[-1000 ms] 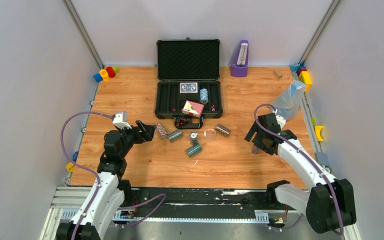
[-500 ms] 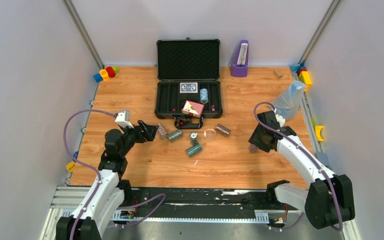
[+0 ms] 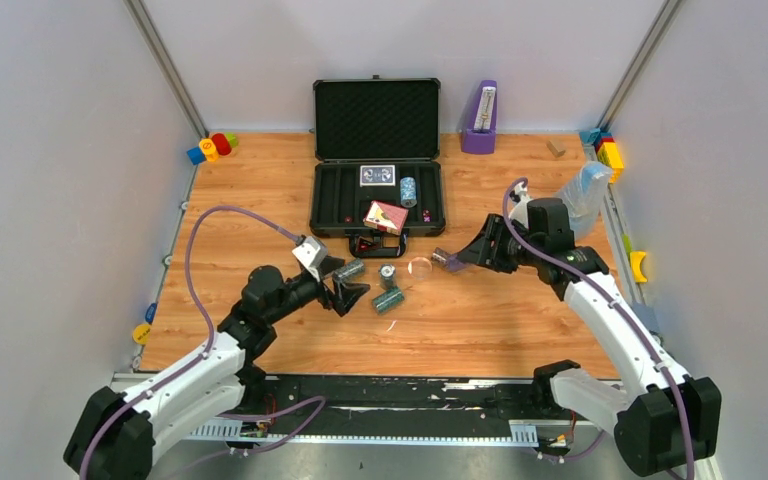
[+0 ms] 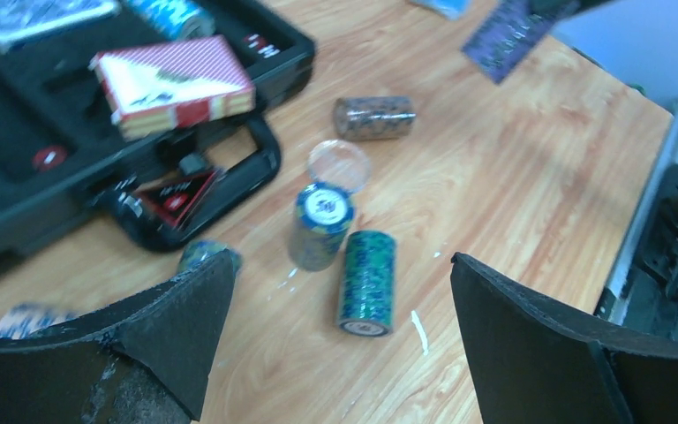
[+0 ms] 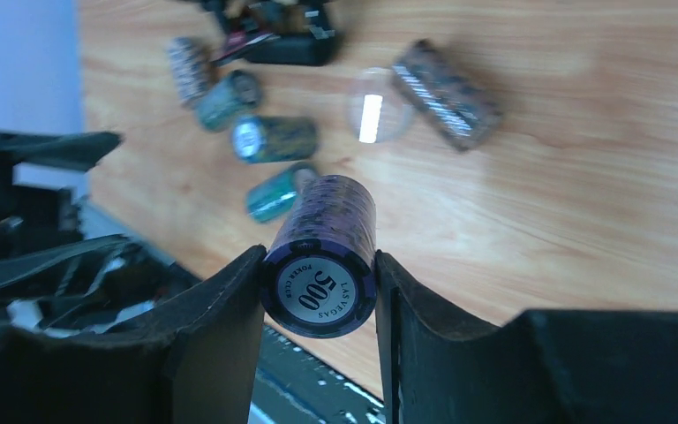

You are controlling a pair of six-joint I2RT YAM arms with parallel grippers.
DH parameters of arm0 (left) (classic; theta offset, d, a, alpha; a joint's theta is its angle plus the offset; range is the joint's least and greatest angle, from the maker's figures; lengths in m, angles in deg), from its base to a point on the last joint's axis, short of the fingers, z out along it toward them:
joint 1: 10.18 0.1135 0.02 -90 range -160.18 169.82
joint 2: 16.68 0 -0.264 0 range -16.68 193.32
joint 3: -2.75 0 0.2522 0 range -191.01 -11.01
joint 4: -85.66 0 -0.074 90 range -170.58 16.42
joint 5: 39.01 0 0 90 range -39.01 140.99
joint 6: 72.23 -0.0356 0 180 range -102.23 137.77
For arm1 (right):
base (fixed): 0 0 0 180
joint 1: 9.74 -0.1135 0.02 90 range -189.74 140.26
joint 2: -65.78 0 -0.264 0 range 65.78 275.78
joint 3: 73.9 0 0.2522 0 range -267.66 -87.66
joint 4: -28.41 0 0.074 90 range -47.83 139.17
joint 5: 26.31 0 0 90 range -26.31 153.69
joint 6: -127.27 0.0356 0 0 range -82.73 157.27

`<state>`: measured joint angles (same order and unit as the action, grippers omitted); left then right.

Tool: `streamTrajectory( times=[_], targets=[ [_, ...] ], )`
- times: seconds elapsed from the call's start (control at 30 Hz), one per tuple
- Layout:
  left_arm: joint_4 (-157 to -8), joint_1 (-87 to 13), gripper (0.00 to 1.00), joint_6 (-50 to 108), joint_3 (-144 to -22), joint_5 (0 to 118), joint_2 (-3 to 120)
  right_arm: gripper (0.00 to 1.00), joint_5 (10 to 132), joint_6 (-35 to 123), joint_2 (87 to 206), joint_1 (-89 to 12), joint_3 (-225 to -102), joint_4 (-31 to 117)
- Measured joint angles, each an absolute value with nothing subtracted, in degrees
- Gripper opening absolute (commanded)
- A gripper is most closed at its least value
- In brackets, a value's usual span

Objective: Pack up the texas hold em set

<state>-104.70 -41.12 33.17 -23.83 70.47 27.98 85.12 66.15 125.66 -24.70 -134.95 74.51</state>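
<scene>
So: purple cylinder of stacked poker chips, end face marked 500 (image 5: 324, 225), is off the wood, clamped side-on by the right gripper (image 5: 320, 269), in the air near the front right corner of the black rectangular briefcase (image 3: 316, 195).

Case lies open at the far middle of the wooden table (image 3: 250, 200), foam lid upright. Inside are a blue card deck (image 3: 377, 175), a blue chip stack (image 3: 407, 190) and a red card deck (image 3: 385, 216) askew over the front slots.

Loose before the handle:
- brown chip stack (image 5: 446, 93)
- clear round disc (image 4: 339, 164)
- upright blue-and-white stack (image 4: 320, 225)
- green stack on its side (image 4: 366, 281)
- teal stack (image 5: 227, 100) further left

Left gripper (image 4: 339, 269) hangs over the teal one, jaws spread wide, empty.

Step in hand, as I read it: bringing purple to the left gripper for a handover. Next calls for lining the cylinder up with the left gripper's open jaws, then closing them on it before release. The red deck may crowd it in the case later.
</scene>
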Motion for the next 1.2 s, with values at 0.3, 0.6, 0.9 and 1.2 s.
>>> streamTrajectory(
  times=[0.3, 0.6, 0.9, 1.2],
  targets=[
    [-113.1, -47.7, 1.0, 24.9, -28.0, 77.0, 34.9, 0.0, 107.6, 65.0, 127.4, -26.1, -134.1, 62.4],
    [-117.6, -53.1, 1.0, 18.7, -29.2, 78.1, 39.4, 0.0, 110.9, 62.6, 127.8, -31.9, -132.2, 57.3],
    [-118.7, -54.9, 1.0, 13.3, -29.9, 79.9, 39.9, 0.0, 110.7, 59.6, 126.7, -35.7, -131.1, 55.9],
    [-117.5, -56.2, 0.97, 11.4, -32.1, 80.5, 41.6, 0.0, 108.5, 59.4, 128.0, -40.5, -131.3, 54.5]
  ],
)
